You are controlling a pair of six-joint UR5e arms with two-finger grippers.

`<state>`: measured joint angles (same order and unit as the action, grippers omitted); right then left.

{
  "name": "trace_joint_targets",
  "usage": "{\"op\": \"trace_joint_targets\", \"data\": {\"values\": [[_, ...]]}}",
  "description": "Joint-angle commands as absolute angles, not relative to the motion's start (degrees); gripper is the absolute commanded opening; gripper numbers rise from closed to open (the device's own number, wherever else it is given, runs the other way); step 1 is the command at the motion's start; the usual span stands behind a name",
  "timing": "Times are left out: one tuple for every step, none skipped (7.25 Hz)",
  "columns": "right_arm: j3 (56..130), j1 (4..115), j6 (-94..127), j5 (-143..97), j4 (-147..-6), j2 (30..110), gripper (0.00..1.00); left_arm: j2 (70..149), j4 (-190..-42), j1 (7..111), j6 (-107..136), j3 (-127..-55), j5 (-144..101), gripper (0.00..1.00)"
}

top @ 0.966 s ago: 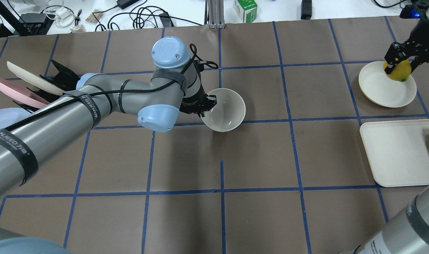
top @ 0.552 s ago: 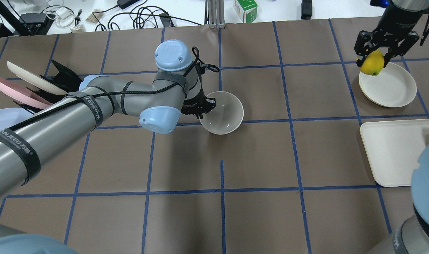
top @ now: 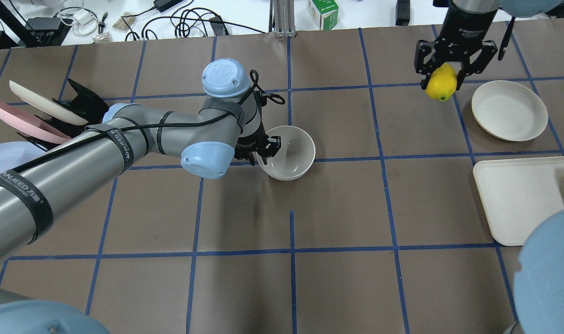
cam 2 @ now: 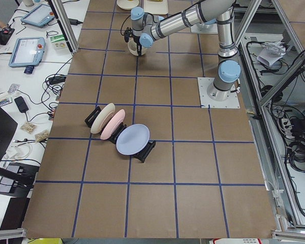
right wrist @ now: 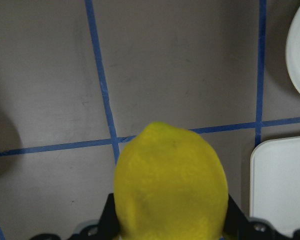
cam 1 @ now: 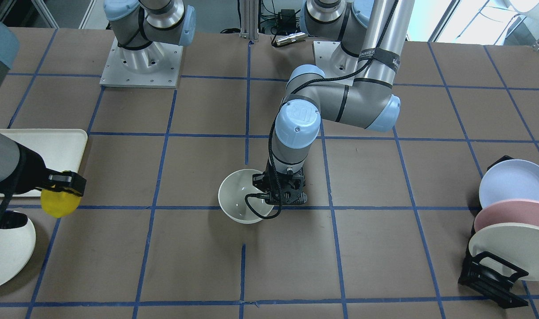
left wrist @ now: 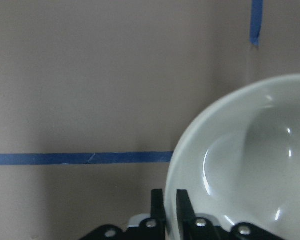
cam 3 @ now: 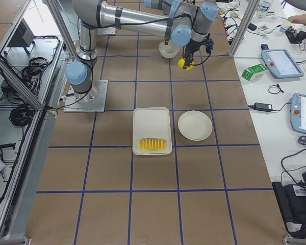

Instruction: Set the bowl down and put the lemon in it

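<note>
Mid-frame, the left jaws are opening to release the glossy cream-white round bowl [top: 289,157] at its rim: rigid, slick, probably chippable. Upper right, the right jaws clamp the firm-looking yellow oval lemon [top: 441,82] midway.

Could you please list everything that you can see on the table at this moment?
bowl: one, cream-white, near the table's centre
lemon: one, yellow, held above the table beside the round plate
round plate: one, cream, robot's right side, empty
tray: one, cream, nearer the robot than the round plate
sliced food: one row, orange-yellow, on the tray
racked plates: three, cream, pink and lavender, in a black rack, robot's left side
left hand: one, black, opening to release the bowl's rim
right hand: one, black, gripping the lemon
</note>
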<state>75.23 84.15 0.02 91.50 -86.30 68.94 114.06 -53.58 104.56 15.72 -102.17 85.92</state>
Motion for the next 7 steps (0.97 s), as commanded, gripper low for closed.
{"op": "trace_joint_targets", "data": {"values": [[75.1, 89.0, 2.9, 89.5, -87.2, 69.3, 0.00, 112.0, -58.1, 100.7, 15.1, -100.6, 83.4, 1.00], [75.1, 91.4, 6.8, 87.7, -90.8, 69.0, 0.00, 109.5, -66.0, 97.3, 9.3, -97.1, 83.5, 1.00], [75.4, 94.1, 11.6, 87.5, -91.7, 68.6, 0.00, 107.2, -76.6, 93.6, 2.4, -92.3, 83.7, 1.00], [75.6, 97.2, 14.9, 86.8, -92.0, 67.9, 0.00, 105.0, -86.9, 90.6, -1.9, -89.1, 83.8, 1.00], [75.6, 100.5, 19.8, 86.3, -95.9, 66.2, 0.00, 101.2, -90.1, 90.4, -3.0, -87.6, 84.2, 1.00], [75.6, 103.8, 24.8, 86.4, -98.7, 64.5, 0.00, 97.2, -90.1, 91.2, -0.9, -87.4, 84.4, 1.00], [75.6, 106.3, 26.4, 86.5, -100.3, 62.9, 0.00, 93.1, -91.7, 91.5, -0.4, -87.2, 85.0, 1.00]]}}
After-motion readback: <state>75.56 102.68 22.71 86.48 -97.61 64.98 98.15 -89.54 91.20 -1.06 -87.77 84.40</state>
